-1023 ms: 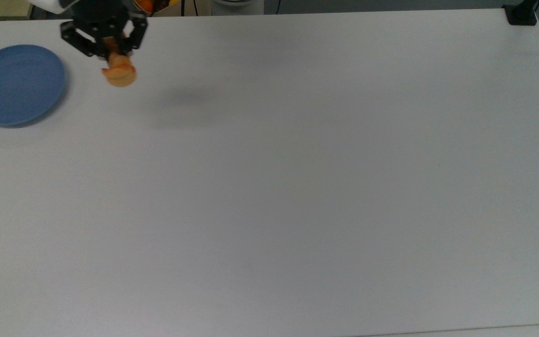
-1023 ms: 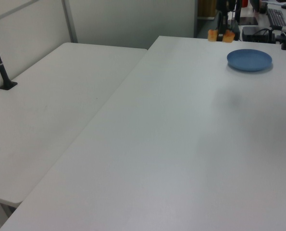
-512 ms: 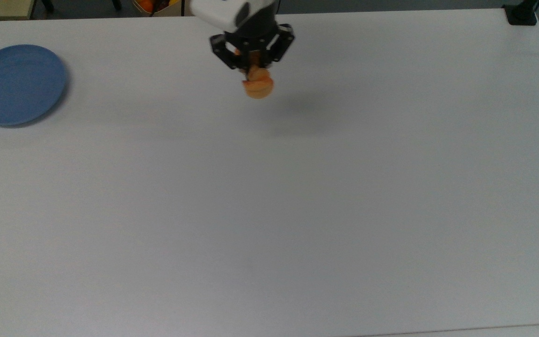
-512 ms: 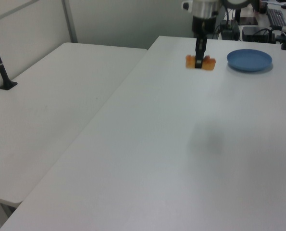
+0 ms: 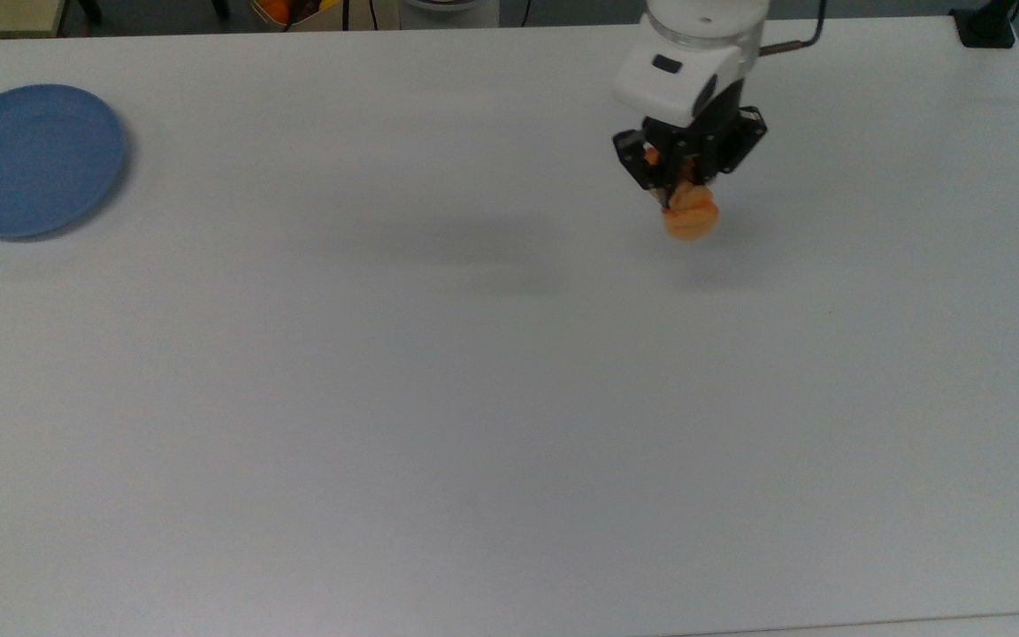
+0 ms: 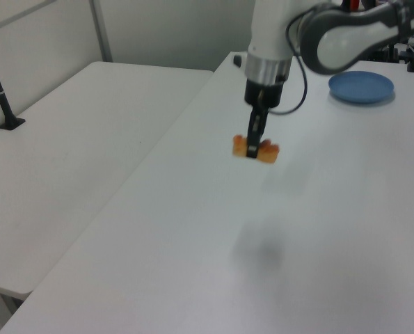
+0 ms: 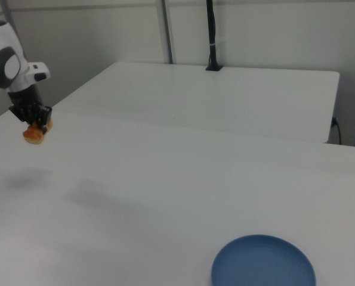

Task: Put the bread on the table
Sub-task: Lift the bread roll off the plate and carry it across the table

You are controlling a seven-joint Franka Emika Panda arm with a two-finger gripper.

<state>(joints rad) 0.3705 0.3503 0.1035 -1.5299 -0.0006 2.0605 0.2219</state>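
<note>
- The bread (image 5: 692, 217), a small golden-orange roll, hung in the air above the counter (image 5: 509, 398), pinched across its middle so that both ends stuck out past the black fingers, as the left view (image 6: 256, 148) showed.
- Its shadow lay on the white surface apart from it, so it was not touching the counter; in the right view (image 7: 34, 134) the shadow sat well below the roll.
- In the top view the bread sat toward two o'clock from the counter's centre, near the far edge.
- The gripper (image 5: 685, 190) pointed straight down with its jaws clenched on the bread; it also showed in the left view (image 6: 254, 147) and the right view (image 7: 36, 124).
- The white arm (image 5: 691, 53) rose from the gripper toward twelve o'clock in the top view.
- A round blue plate (image 5: 30, 159) rested on the counter far off at about ten o'clock in the top view, well apart from the bread.
- In the left view (image 6: 360, 86) the plate lay beyond the arm, at about one o'clock.
- A second white table (image 6: 74, 160) stood just beside the counter at nine o'clock in the left view, with a black post (image 6: 2, 97) mounted on it.
</note>
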